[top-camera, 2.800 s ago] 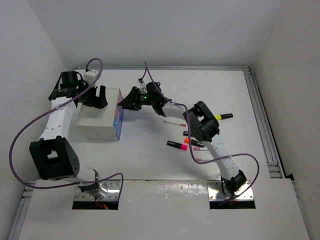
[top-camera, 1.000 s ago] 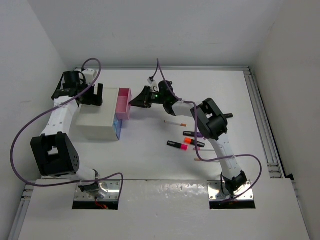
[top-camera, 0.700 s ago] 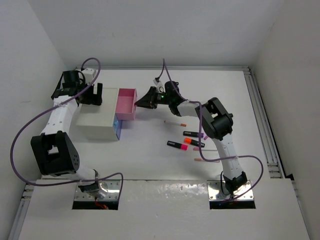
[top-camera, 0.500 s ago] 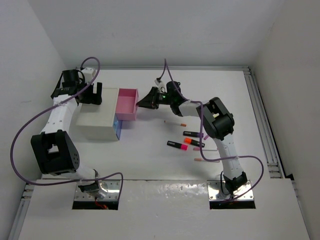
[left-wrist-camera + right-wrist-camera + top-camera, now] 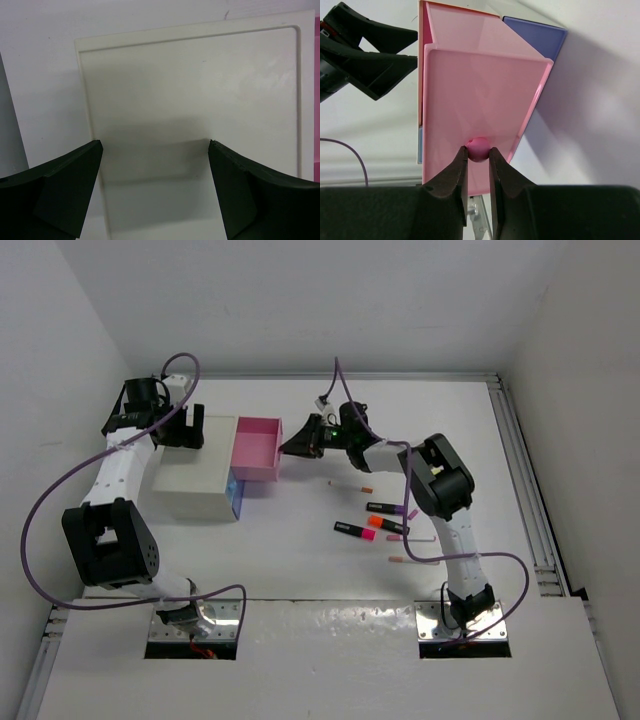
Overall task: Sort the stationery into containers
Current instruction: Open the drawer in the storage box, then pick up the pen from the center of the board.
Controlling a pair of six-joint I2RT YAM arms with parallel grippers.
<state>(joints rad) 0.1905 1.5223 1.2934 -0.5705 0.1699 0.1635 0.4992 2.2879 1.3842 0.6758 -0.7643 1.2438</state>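
A white table fills a plain booth, closed in by a white back wall, a left wall and a right wall. A metal rail runs along the table's right edge, with what appears to be a second strip along the back. Soft, even light leaves only faint shadows.

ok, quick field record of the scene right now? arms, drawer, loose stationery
left gripper: jaws open, over the top of the white cabinet, holding nothing
right gripper: jaws shut on pink knob
pink drawer: pulled out of the cabinet, no contents visible
blue drawer: beneath the pink one
highlighters: three, loose on the table
pens: a few, loose beside the highlighters
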